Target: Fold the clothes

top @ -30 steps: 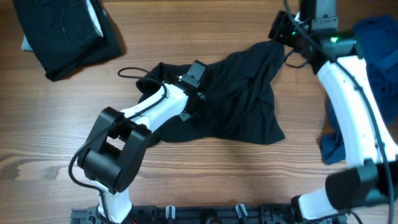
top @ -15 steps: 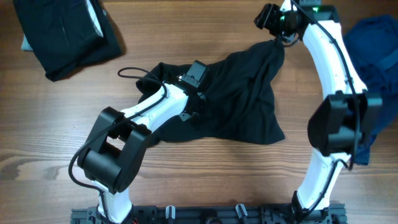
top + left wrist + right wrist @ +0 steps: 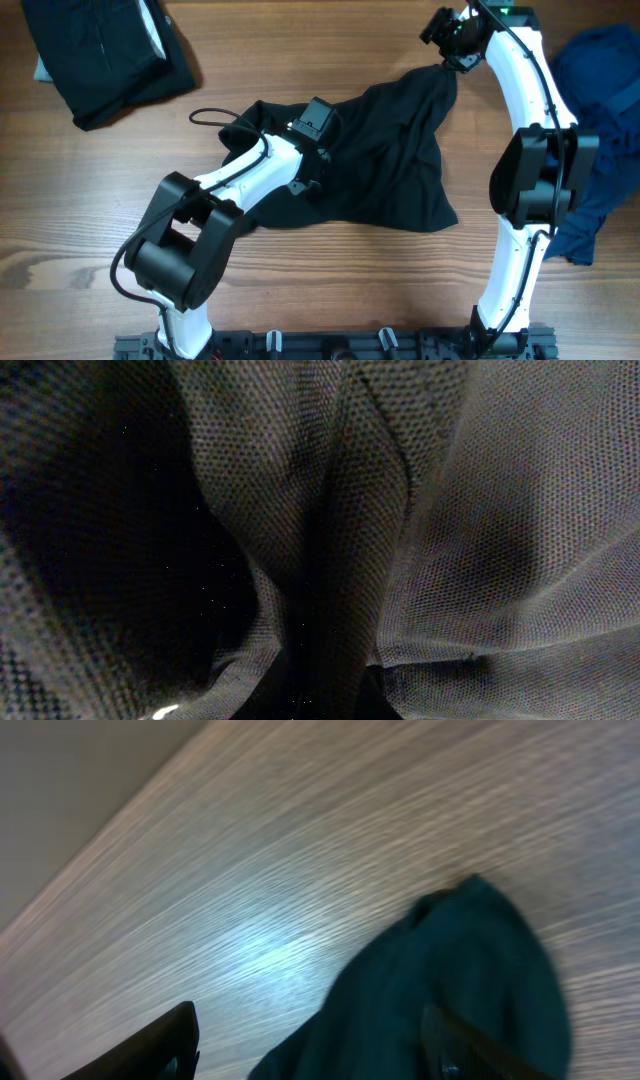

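Observation:
A plain black shirt (image 3: 385,160) lies crumpled in the middle of the wooden table. My left gripper (image 3: 316,118) is pressed down into its upper left part. The left wrist view shows only black mesh fabric (image 3: 420,510), so the fingers are hidden. My right gripper (image 3: 450,48) hovers at the shirt's far right corner (image 3: 443,78). In the right wrist view this gripper (image 3: 315,1050) stands open, its two dark fingers (image 3: 165,1045) wide apart, and the shirt corner (image 3: 450,970) reaches up between them.
A folded black pile (image 3: 100,55) of clothes lies at the far left corner. A heap of dark blue clothes (image 3: 605,110) lies along the right edge, partly behind the right arm. Bare wood (image 3: 330,280) shows in front of the shirt.
The right arm has come down lower over the shirt's far right corner. The left arm and the shirt have stayed put.

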`<state>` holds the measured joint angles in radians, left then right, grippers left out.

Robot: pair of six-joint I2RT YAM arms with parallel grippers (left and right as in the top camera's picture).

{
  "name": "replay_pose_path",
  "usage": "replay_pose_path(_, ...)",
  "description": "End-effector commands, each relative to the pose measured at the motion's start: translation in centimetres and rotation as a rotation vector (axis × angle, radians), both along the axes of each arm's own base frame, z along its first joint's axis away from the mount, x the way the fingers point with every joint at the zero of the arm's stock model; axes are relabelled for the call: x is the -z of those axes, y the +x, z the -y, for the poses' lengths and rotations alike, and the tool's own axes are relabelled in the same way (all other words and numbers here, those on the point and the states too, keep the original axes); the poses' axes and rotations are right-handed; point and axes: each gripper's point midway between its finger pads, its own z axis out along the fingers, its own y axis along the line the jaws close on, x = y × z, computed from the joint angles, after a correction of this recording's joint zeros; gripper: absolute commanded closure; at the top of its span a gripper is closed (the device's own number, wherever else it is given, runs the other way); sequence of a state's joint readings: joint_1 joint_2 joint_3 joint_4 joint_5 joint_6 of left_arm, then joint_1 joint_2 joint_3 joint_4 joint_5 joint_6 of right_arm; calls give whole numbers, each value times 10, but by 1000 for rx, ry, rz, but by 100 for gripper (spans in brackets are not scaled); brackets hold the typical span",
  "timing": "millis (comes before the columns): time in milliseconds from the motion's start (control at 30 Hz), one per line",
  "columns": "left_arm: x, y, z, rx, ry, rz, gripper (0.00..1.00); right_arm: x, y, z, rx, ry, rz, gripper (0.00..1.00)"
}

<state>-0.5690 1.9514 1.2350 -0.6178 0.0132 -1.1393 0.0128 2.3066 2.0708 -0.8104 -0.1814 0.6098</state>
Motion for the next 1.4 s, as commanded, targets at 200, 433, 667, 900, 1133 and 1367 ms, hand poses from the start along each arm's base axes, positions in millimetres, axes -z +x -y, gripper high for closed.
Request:
replay_pose_path(200,14,-10,-9,4,38,-50,88,44,2,9,98,12,-90,30)
replay_pose_path(433,15,-10,-9,4,39,-51,88,68,3,9,109,16,-121,30)
replay_pose_path(667,15,-10,-9,4,39,-51,87,74,7,10,131,22,-114,31)
replay_pose_path(900,15,-11,-10,4,40,-54,87,75,8,21,162,-39,-107,34)
replay_pose_path(1133,15,-11,-9,4,40,-54,87,75,9,27,177,-67,-103,34)
replay_pose_path(1367,15,-11,-9,4,40,-54,87,76,9,27,180,-69,-103,34)
